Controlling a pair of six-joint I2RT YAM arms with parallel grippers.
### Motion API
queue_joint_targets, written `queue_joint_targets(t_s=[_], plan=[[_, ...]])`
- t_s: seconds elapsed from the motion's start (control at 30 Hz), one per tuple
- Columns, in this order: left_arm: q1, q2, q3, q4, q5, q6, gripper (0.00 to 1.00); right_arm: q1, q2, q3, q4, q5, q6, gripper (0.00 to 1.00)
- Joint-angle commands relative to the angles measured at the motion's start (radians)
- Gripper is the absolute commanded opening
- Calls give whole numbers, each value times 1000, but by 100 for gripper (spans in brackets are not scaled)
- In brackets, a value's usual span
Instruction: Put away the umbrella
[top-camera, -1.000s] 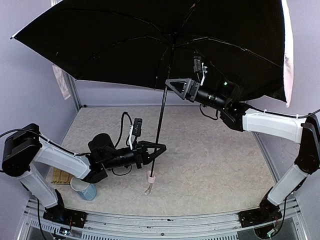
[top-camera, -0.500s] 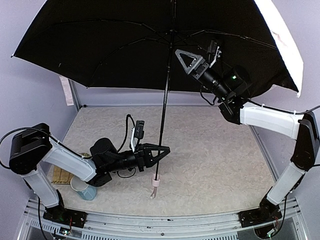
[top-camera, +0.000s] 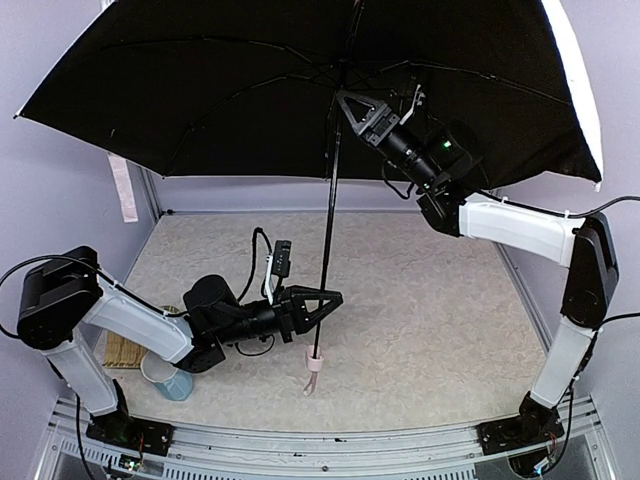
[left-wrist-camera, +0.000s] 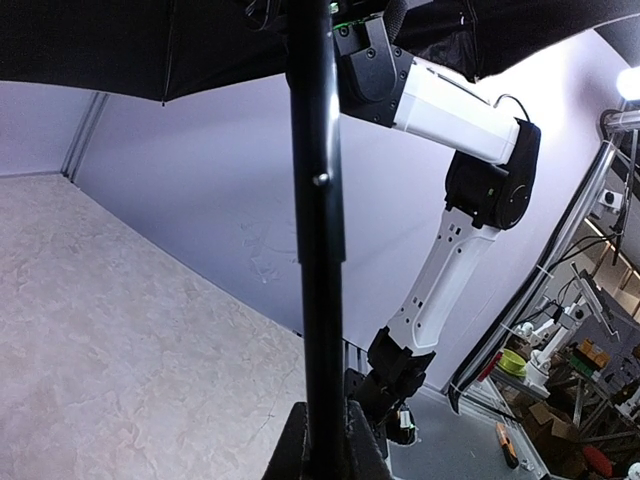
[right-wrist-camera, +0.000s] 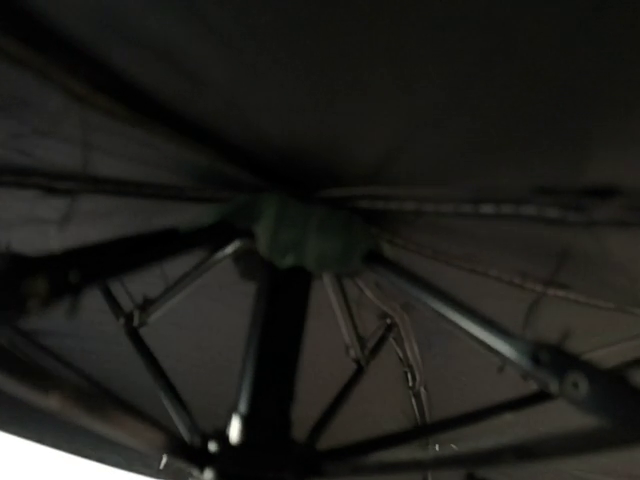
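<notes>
The umbrella (top-camera: 200, 90) is open, and its black lining spreads over the back of the table. Its thin black shaft (top-camera: 328, 230) runs down to a small pale pink handle (top-camera: 314, 362) with a strap, which hangs just above the table. My left gripper (top-camera: 322, 298) is shut on the shaft (left-wrist-camera: 315, 250) low down, just above the handle, with a finger on each side. My right gripper (top-camera: 345, 100) is high under the canopy, right at the upper shaft. Its wrist view shows only the shaft (right-wrist-camera: 275, 330), the rib hub (right-wrist-camera: 300, 235) and dark ribs. Its fingers are not distinct there.
A light blue cup (top-camera: 170, 378) and a wooden mat (top-camera: 122, 350) sit at the near left beside the left arm. A white strip (top-camera: 122, 188) hangs from the canopy's edge. The canopy's pale outer edge (top-camera: 585, 90) reaches toward the right wall.
My right gripper has moved up along the upper shaft beneath the canopy. The canopy has tipped a little. My left gripper keeps its hold low on the shaft.
</notes>
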Motion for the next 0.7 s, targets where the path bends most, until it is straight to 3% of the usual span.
queue_joint_targets(t_s=[0.0, 0.1, 0.23, 0.27, 0.57, 0.6, 0.67], plan=[[-15, -30, 35, 68, 39, 76, 0, 10, 17, 46, -4, 7, 2, 55], [-15, -31, 39, 56, 40, 80, 0, 10, 24, 46, 1, 10, 7, 42], [-15, -36, 34, 51, 35, 85, 0, 10, 22, 46, 6, 9, 0, 5], [-15, -39, 32, 50, 30, 84, 0, 10, 20, 46, -1, 8, -7, 0], [-11, -80, 66, -29, 3, 141, 0, 10, -39, -18, -67, 40, -85, 0], [-11, -80, 69, -29, 7, 140, 0, 10, -40, -12, -81, 43, -84, 4], [-12, -79, 71, -19, 11, 136, 0, 11, -43, -15, -78, 44, -94, 38]])
